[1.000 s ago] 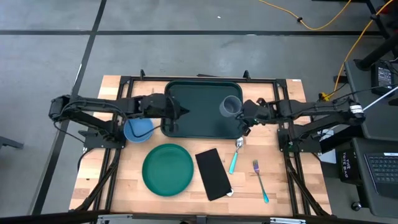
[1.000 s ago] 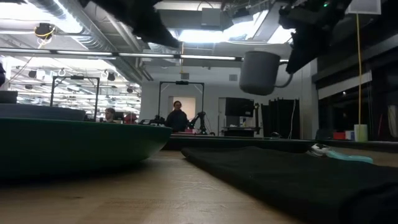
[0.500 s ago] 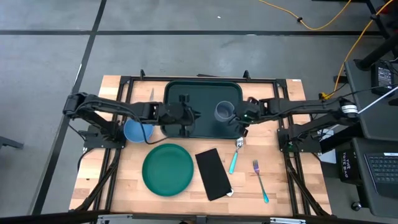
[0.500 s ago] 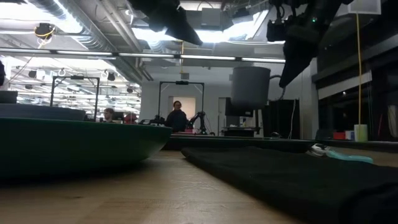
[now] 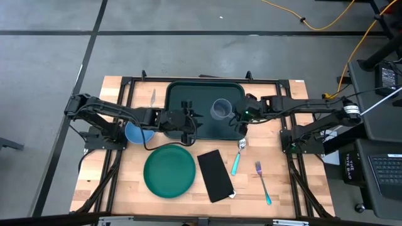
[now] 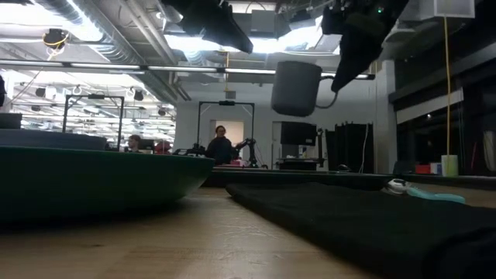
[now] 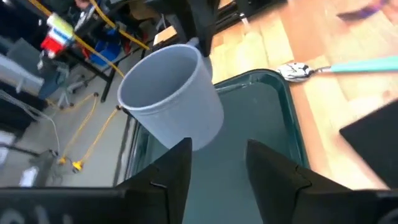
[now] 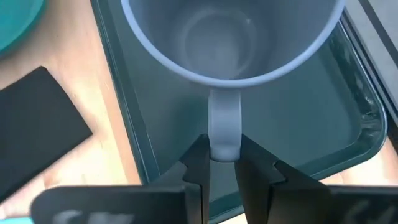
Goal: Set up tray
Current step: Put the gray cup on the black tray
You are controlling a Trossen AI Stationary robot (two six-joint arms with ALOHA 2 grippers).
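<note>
The dark green tray (image 5: 200, 100) lies flat at the table's far middle. Above it hangs a grey mug (image 5: 220, 108), which also shows in the low view (image 6: 296, 87), with my right gripper (image 8: 224, 163) shut on its handle. My left gripper (image 7: 217, 168) hovers open over the tray's left half (image 5: 188, 119); its fingers point toward the mug (image 7: 171, 99) with nothing between them. My right gripper pinches the mug's handle (image 8: 224, 134) between its two fingers, at the loop's outer part. The fingers come from the table's right side, slanting down. The mug hangs mouth up, nearly upright, clear of the tray.
A blue bowl (image 5: 137, 132) sits left of the tray, under my left arm. Nearer the front lie a round green plate (image 5: 169, 171), a black napkin (image 5: 215, 174), a teal-handled spoon (image 5: 237, 157) and a fork (image 5: 262, 182). People stand in the room far behind (image 6: 221, 146).
My right gripper has carried the mug toward the table's left, still over the tray's right half, rolling it more upright. My left gripper has moved right from the tray's left rim to over the tray and has opened.
</note>
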